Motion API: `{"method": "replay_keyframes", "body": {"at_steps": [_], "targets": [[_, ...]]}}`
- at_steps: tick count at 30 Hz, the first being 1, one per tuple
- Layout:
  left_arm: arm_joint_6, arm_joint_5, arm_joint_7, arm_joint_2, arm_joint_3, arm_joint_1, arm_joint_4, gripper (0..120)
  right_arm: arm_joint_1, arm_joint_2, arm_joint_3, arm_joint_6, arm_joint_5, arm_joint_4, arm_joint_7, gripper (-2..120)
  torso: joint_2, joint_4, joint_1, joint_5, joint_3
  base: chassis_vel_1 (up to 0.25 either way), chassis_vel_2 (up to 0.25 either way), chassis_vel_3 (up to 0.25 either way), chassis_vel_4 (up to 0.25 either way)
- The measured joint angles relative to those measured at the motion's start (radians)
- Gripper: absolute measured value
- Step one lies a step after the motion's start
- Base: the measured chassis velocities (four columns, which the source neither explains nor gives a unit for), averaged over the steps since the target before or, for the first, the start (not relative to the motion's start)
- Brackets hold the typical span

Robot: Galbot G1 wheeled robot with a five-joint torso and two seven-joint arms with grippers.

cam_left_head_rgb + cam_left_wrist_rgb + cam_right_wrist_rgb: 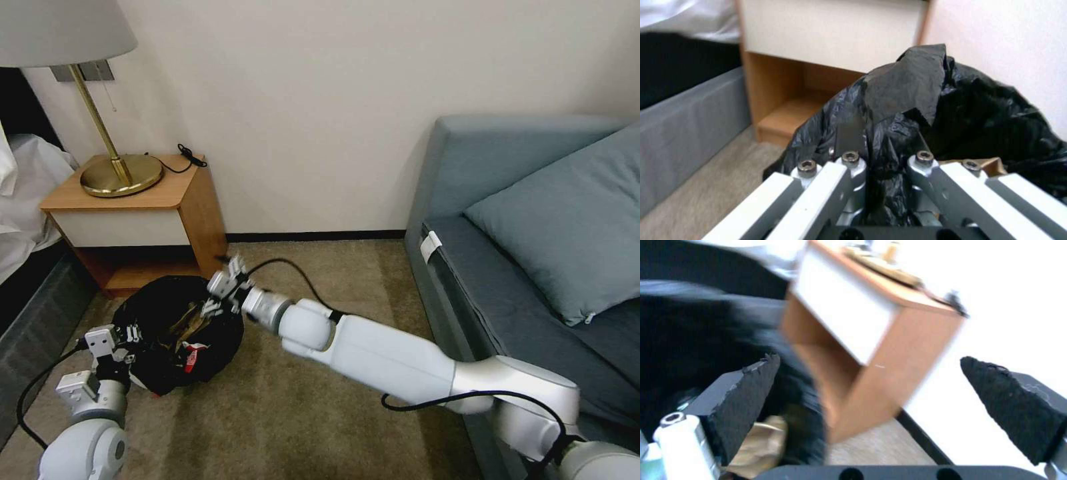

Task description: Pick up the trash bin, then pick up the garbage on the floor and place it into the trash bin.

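Note:
The trash bin (160,313), wrapped in its black bag, sits low over the carpet in front of the nightstand. My left gripper (131,337) is at its near-left rim, shut on the black bag (907,96) and the rim beneath it. Inside the bin lie a tan paper bag (191,323) and a red snack packet (193,358). My right gripper (219,293) hovers at the bin's far-right rim, open, with nothing between its black pads (751,390). The tan paper bag (760,443) shows just under one pad, and a corner of it (993,165) peeks out beside my left fingers.
A wooden nightstand (193,207) with a brass lamp (120,175) stands right behind the bin. A bed (27,193) lies at the left, and a blue-grey sofa (480,173) with a cushion at the right. Open beige carpet (280,413) lies between them.

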Motion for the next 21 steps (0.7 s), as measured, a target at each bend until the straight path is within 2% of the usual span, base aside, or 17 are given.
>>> {"method": "replay_keyframes", "body": {"at_steps": [1, 2, 3, 4, 5, 7, 10, 12, 13, 17, 21], "targets": [[0.008, -0.047, -0.040, -0.018, -0.006, -0.013, -0.001, 6, -0.011, -0.026, 0.042, -0.024, 0.031, 0.031, 0.025, 100, 0.000, -0.0001, 0.000, 0.0000, 0.000, 0.000, 0.000, 0.000, 0.000], [0.024, -0.134, -0.109, -0.042, -0.011, -0.031, -0.002, 6, -0.027, -0.056, 0.091, -0.044, 0.053, 0.059, 0.044, 100, 0.000, -0.0003, 0.000, 0.0001, 0.000, 0.000, 0.000, 0.000, 0.000], [0.024, -0.134, -0.109, -0.042, -0.011, -0.031, -0.002, 6, -0.027, -0.056, 0.091, -0.044, 0.053, 0.059, 0.044, 100, 0.000, -0.0003, 0.000, 0.0001, 0.000, 0.000, 0.000, 0.000, 0.000], [0.034, -0.204, -0.159, -0.062, -0.017, -0.046, 0.006, 6, -0.047, -0.091, 0.141, -0.056, 0.065, 0.078, 0.055, 100, 0.000, -0.0003, 0.000, 0.0002, 0.000, 0.000, 0.000, 0.000, 0.000], [0.034, -0.204, -0.159, -0.062, -0.017, -0.046, 0.006, 6, -0.047, -0.091, 0.141, -0.056, 0.065, 0.078, 0.055, 100, 0.000, -0.0003, 0.000, 0.0002, 0.000, 0.000, 0.000, 0.000, 0.000], [0.022, -0.281, -0.194, -0.082, -0.032, -0.066, 0.043, 6, -0.086, -0.155, 0.211, -0.058, 0.066, 0.088, 0.060, 100, 0.000, -0.0004, 0.000, -0.0001, 0.000, 0.000, 0.000, 0.000, 0.000], [0.016, -0.301, -0.197, -0.083, -0.035, -0.068, 0.050, 6, -0.098, -0.171, 0.225, -0.058, 0.065, 0.090, 0.060, 100, 0.000, -0.0001, 0.000, -0.0001, 0.000, 0.000, 0.000, 0.000, 0.000], [-0.015, -0.415, -0.218, -0.079, -0.042, -0.078, 0.088, 6, -0.174, -0.249, 0.295, -0.057, 0.053, 0.110, 0.058, 100, 0.000, -0.0004, 0.000, 0.0003, 0.000, 0.000, 0.000, 0.000, 0.000], [-0.029, -0.440, -0.225, -0.079, -0.044, -0.084, 0.105, 6, -0.199, -0.269, 0.311, -0.057, 0.049, 0.121, 0.058, 100, 0.000, -0.0003, 0.000, 0.0000, 0.000, 0.000, 0.000, 0.000, 0.000], [-0.066, -0.508, -0.247, -0.073, -0.048, -0.100, 0.150, 6, -0.275, -0.316, 0.367, -0.057, 0.032, 0.160, 0.055, 100, 0.000, -0.0004, 0.000, 0.0000, 0.000, 0.000, 0.000, 0.000, 0.000], [-0.071, -0.516, -0.249, -0.064, -0.048, -0.101, 0.168, 6, -0.311, -0.324, 0.397, -0.054, 0.018, 0.170, 0.053, 100, 0.000, -0.0002, 0.000, 0.0000, 0.000, 0.000, 0.000, 0.000, 0.000]]}}
